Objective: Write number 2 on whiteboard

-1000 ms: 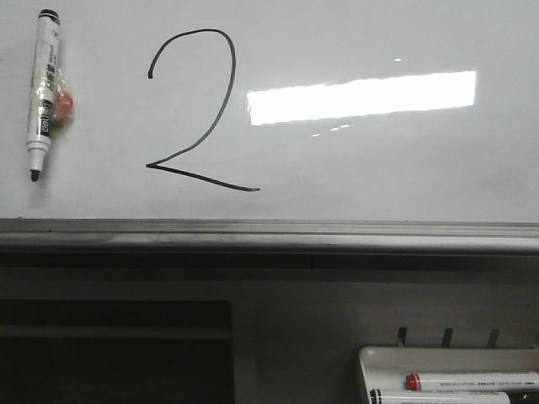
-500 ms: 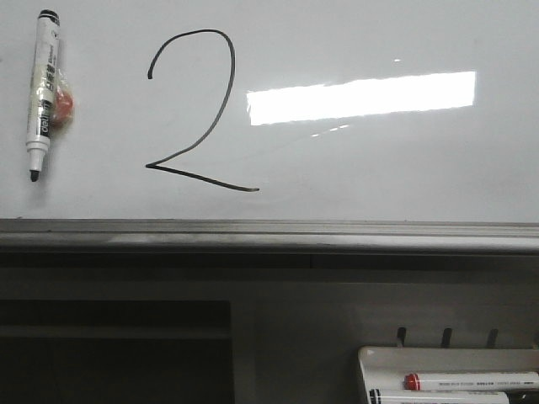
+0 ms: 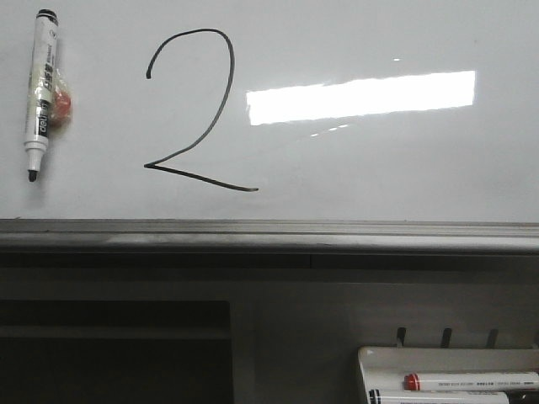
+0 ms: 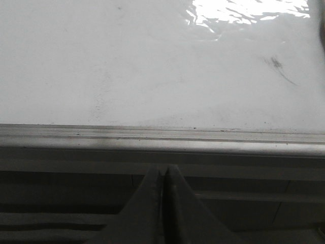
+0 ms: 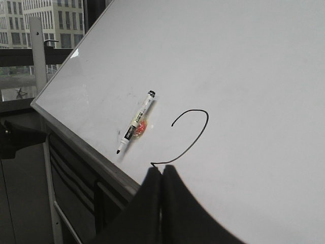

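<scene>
Number 2 [image 3: 195, 109] drawn on whiteboard [image 3: 379, 168]; marker [image 3: 42, 93] beside it

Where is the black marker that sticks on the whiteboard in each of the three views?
Front view: the marker hangs upright at the far left, left of the number 2.
Left wrist view: not in it.
Right wrist view: the marker lies slanted near the middle.
Shared landmark: the number 2, beside it in both views.

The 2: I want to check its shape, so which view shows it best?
The front view: the whole 2 shows square-on, loop to base stroke. The right wrist view sees it slanted, its base hidden behind the shut right gripper. The left wrist view shows none of it, only bare whiteboard.
</scene>
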### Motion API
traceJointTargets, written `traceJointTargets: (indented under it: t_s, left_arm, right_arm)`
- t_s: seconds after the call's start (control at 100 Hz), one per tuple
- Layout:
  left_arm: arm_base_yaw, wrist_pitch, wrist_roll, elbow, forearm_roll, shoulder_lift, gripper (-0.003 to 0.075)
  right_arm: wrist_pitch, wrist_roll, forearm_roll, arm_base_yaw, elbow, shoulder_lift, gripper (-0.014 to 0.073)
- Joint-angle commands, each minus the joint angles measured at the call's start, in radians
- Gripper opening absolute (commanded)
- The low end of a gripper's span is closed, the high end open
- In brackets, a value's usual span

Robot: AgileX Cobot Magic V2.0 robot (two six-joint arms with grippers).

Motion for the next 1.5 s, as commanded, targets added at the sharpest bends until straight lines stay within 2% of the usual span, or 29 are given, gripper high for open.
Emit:
traceJointTargets:
  t_s: [0.0, 0.86, 0.91, 0.94, 0.96, 1.08, 1.11, 1.15, 1.25, 1.49]
  left_arm:
    - [0.002, -0.066, -0.013, 0.011, 0.001, -0.027, -0.002]
    - [0.002, -0.066, -0.013, 0.011, 0.001, -0.027, -0.002]
    - [0.002, -0.066, -0.013, 0.011, 0.001, -0.027, -0.002]
    - [0.002, -0.066, -0.013, 0.011, 0.001, -0.027, -0.002]
    - [0.002, -0.066, -0.013, 0.011, 0.001, -0.027, -0.002]
    - [0.002, -0.066, -0.013, 0.011, 0.001, -0.027, -0.002]
    - [0.002, -0.066, -0.013, 0.011, 0.001, -0.027, -0.002]
    - [0.002, -0.066, -0.013, 0.011, 0.001, -0.027, -0.002]
    - [0.002, -0.066, -0.013, 0.011, 0.001, -0.027, -0.002]
    - [0.002, -0.066, -0.013, 0.011, 0.001, -0.027, -0.002]
  right_arm:
    - [-0.048, -0.01, 0.007, -0.004, -0.025, 0.007, -0.0051]
    - [-0.062, 0.017, 0.0, -0.004, -0.025, 0.007, -0.0051]
    - [-0.062, 0.099, -0.078, -0.004, -0.025, 0.007, -0.0051]
    - [-0.062, 0.184, -0.189, -0.004, -0.025, 0.007, -0.0051]
    - [-0.062, 0.26, -0.241, -0.004, -0.025, 0.007, -0.0051]
    - [-0.062, 0.776, -0.788, -0.006, -0.025, 0.007, -0.0051]
    - [-0.062, 0.895, -0.877, -0.015, -0.025, 0.007, -0.0051]
    - [-0.062, 0.973, -0.964, -0.036, -0.025, 0.007, -0.0051]
    - [-0.044, 1.006, -0.985, -0.131, -0.019, 0.007, -0.0051]
    - [-0.051, 1.006, -0.985, -0.527, 0.06, 0.007, -0.0051]
